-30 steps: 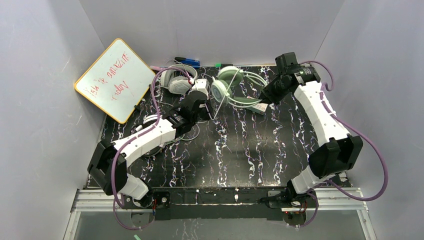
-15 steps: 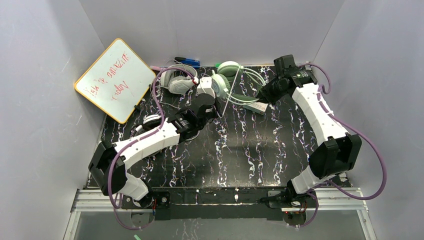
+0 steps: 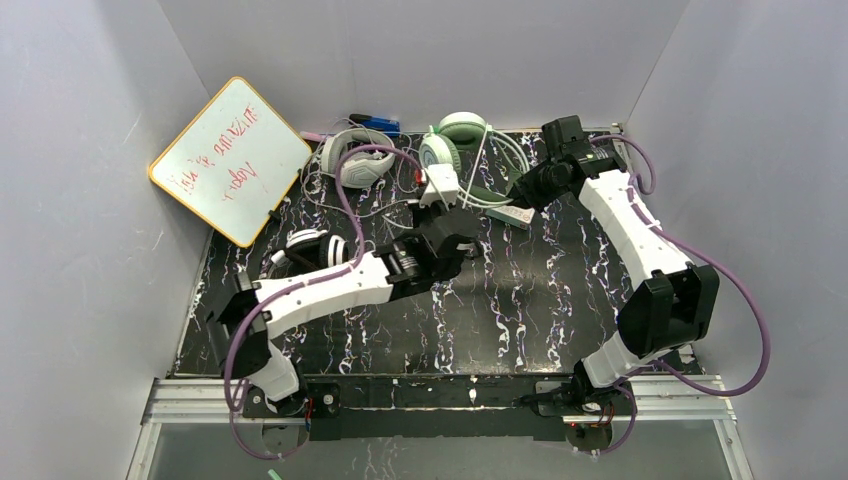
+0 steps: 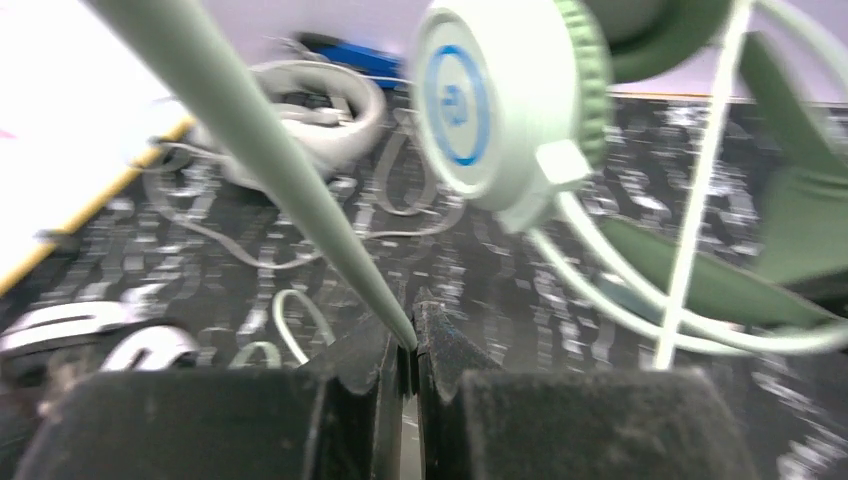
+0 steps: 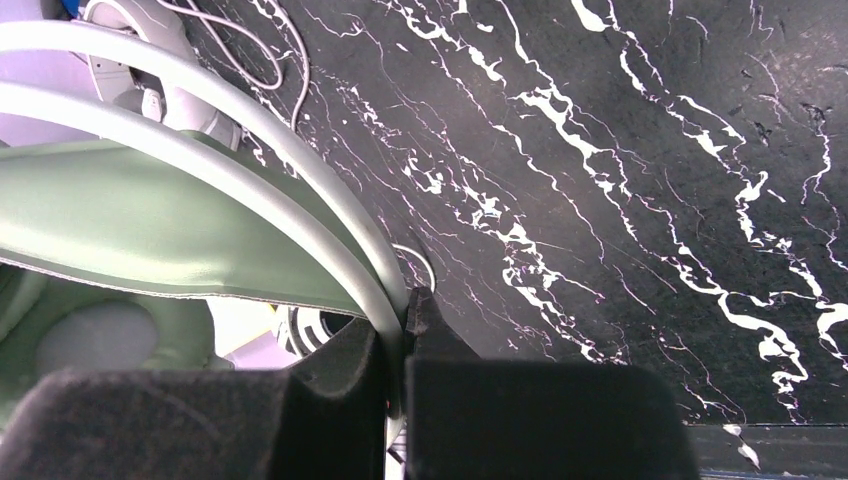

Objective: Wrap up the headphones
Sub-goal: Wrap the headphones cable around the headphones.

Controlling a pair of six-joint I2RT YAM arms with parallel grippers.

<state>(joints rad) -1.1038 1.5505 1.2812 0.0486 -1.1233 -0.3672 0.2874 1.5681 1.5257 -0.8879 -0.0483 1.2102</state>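
The mint-green headphones point(image 3: 458, 140) are held up over the back centre of the marbled table point(image 3: 520, 290). My right gripper point(image 5: 398, 300) is shut on their thin headband hoop point(image 5: 300, 175), beside the green band pad point(image 5: 150, 230). My left gripper point(image 4: 412, 325) is shut on their pale green cable point(image 4: 250, 130), just in front of the ear cup point(image 4: 500, 100). From above, the left gripper point(image 3: 440, 182) sits below the left ear cup and the right gripper point(image 3: 522, 192) sits to their right. The light grey headphones point(image 3: 350, 160) lie at the back left, and the black-and-white headphones point(image 3: 305, 245) lie beside my left arm.
A whiteboard point(image 3: 230, 160) with red writing leans in the back-left corner. Small blue items point(image 3: 375, 122) lie along the back wall. A white oblong piece point(image 3: 512, 213) lies near the right gripper. Loose grey cable point(image 3: 395, 185) loops between the headsets. Grey walls close in three sides.
My left gripper has risen and turned, lifting the pale cable in front of the mint headphones. The right gripper has come down slightly, and the mint headphones moved toward the back wall.
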